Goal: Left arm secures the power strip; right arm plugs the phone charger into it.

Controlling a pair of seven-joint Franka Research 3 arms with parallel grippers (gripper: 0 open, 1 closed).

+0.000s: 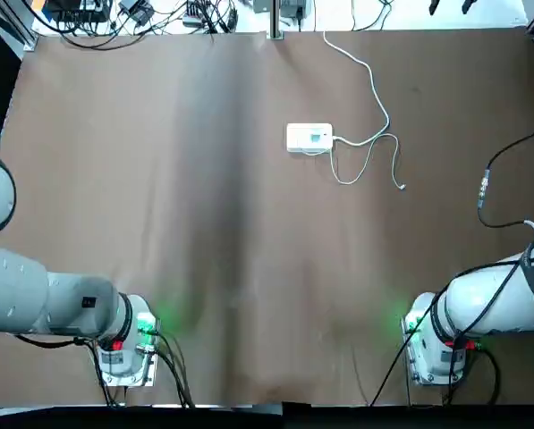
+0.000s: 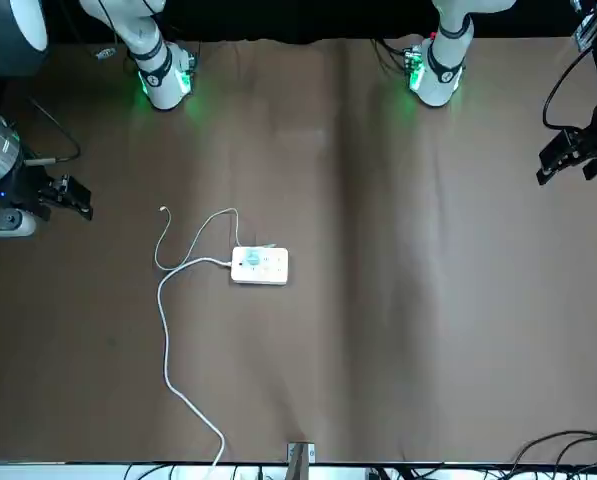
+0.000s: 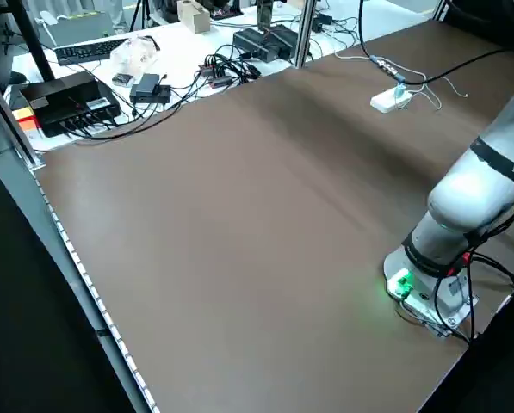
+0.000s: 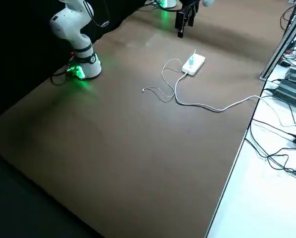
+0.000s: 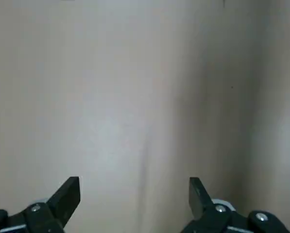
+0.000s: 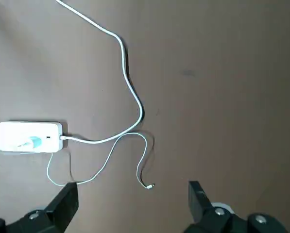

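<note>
The white power strip (image 1: pixel 302 138) lies flat at the far middle of the table, also seen in the front view (image 2: pixel 268 266). The teal phone charger (image 1: pixel 317 137) sits on its top face (image 6: pixel 32 142); I cannot tell whether it is seated in a socket. Its thin white cable (image 1: pixel 374 165) loops off to the right. My left gripper (image 5: pixel 134 194) is open over bare table, far off at the robot's left edge (image 2: pixel 576 152). My right gripper (image 6: pixel 132 199) is open, high and well to the right of the strip (image 2: pixel 66 195). Neither touches anything.
The strip's thick white cord (image 1: pixel 369 76) runs to the table's far edge. A post (image 1: pixel 274 22) stands at the middle of that edge. Cables and electronics (image 3: pixel 76 99) lie on the bench beyond the table. Both arm bases (image 1: pixel 128 344) sit at the near edge.
</note>
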